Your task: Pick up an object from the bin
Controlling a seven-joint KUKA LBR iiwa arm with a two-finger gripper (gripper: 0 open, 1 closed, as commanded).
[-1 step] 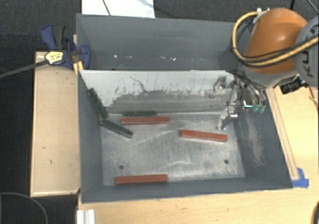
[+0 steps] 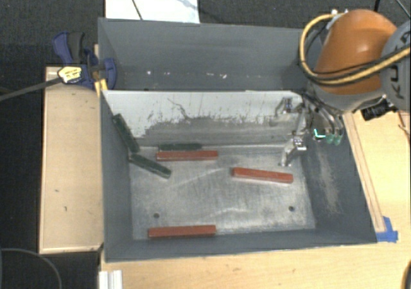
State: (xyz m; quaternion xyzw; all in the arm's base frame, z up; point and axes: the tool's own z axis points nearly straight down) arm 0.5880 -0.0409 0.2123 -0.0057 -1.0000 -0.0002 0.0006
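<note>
Bin [image 2: 192, 56] of grey metal takes up most of the camera view, and the arm [image 2: 350, 50] with its orange cover reaches over the right wall, its gripper [image 2: 294, 146] over the right part of the floor; whether it is open or closed I cannot tell. Nearest to it, just beside it toward the front, lies a flat red-brown bar [image 2: 262, 176], slightly slanted. Two more red-brown bars [image 2: 182, 232] and three dark green bars [image 2: 149, 166] lie farther off to the left.
</note>
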